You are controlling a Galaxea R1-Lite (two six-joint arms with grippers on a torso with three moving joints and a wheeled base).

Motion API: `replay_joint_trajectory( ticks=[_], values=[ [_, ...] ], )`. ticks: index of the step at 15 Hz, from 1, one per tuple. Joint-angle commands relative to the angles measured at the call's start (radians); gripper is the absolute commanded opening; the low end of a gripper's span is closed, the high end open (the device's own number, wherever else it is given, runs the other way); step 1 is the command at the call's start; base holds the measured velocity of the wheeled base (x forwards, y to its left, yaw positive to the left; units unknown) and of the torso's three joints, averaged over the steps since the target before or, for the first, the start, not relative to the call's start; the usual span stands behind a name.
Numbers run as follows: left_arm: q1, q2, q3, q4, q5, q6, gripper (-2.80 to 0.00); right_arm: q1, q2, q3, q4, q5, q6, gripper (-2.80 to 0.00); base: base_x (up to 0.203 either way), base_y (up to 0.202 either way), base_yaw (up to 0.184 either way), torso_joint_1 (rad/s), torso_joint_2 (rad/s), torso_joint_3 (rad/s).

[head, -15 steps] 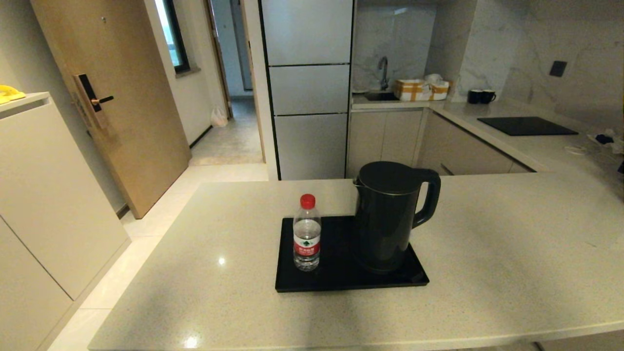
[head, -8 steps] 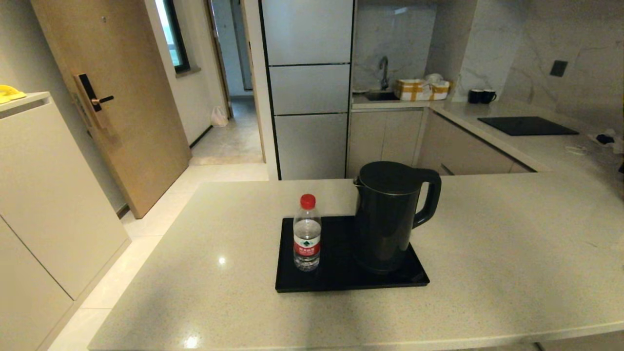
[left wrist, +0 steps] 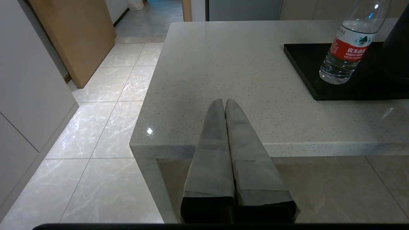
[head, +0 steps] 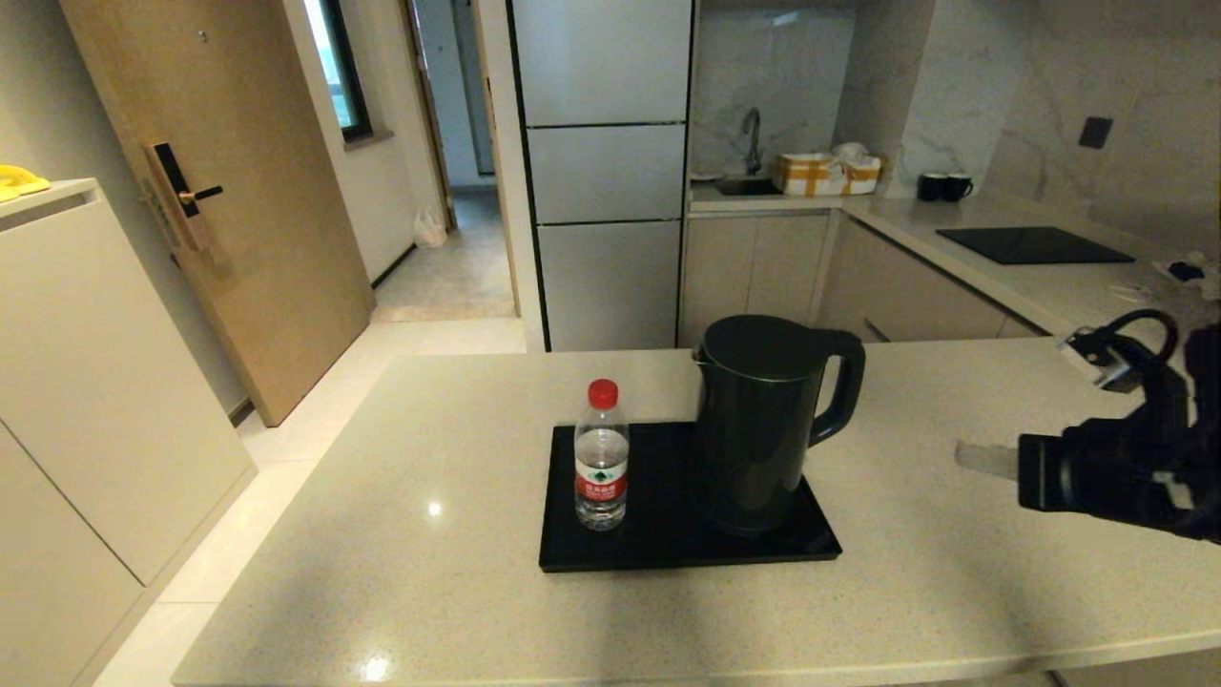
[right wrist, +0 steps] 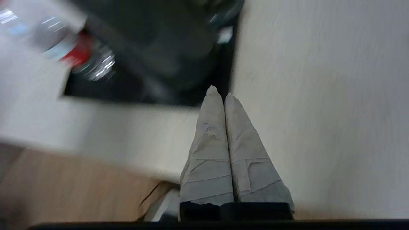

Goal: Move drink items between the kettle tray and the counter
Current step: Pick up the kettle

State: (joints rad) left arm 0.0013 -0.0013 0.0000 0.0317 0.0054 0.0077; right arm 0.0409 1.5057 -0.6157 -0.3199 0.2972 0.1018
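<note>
The tall black kettle [head: 763, 425] stands on the right half of the glossy black kettle tray [head: 658, 553], handle toward the right. The red-capped water bottle [head: 601, 458] stands upright on the tray's left part. Tray and items rest on the beige speckled counter [head: 382, 534]. My right gripper [head: 965, 456] hovers over the counter right of the kettle, shut and empty, tips pointing toward the handle. In the right wrist view the right gripper [right wrist: 220, 92] sits near the tray's corner. My left gripper [left wrist: 224, 102] is shut and empty, low at the counter's near left edge, away from the bottle [left wrist: 351, 44].
A black cooktop panel [head: 1030, 246] lies on the far right worktop, with two black mugs [head: 940, 188] behind it. Sink and white boxes with orange-yellow tape sit at the back. Cables [head: 1183, 272] lie at the far right. A wooden door [head: 219, 191] stands open at left.
My right arm has come into the head view from the right and now reaches toward the kettle. Kettle, bottle and tray have not moved.
</note>
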Motion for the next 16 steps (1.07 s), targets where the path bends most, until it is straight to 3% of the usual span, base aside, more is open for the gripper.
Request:
replay_joint_trajectory(
  ticks=[1,8,11,13,16],
  values=[
    [0.0,0.001,0.0,0.0,0.001,0.0,-2.8,0.001,0.162,-0.02,-0.157,-0.007,-0.043,0.0,0.0,0.0,0.0,0.0,0.0,0.0],
    [0.0,0.001,0.0,0.001,0.001,0.0,-2.8,0.003,0.234,-0.076,-0.186,0.008,-0.07,0.0,0.0,0.0,0.0,0.0,0.0,0.0],
    [0.0,0.001,0.0,0.001,0.001,0.0,-2.8,0.016,0.303,-0.097,-0.257,0.005,-0.066,0.0,0.0,0.0,0.0,0.0,0.0,0.0],
    [0.0,0.001,0.0,0.001,0.001,0.0,-2.8,0.025,0.409,-0.12,-0.378,0.001,-0.063,0.0,0.0,0.0,0.0,0.0,0.0,0.0],
    [0.0,0.001,0.0,0.001,0.001,0.0,-2.8,0.035,0.527,-0.237,-0.479,0.0,-0.047,0.0,0.0,0.0,0.0,0.0,0.0,0.0]
  ],
)
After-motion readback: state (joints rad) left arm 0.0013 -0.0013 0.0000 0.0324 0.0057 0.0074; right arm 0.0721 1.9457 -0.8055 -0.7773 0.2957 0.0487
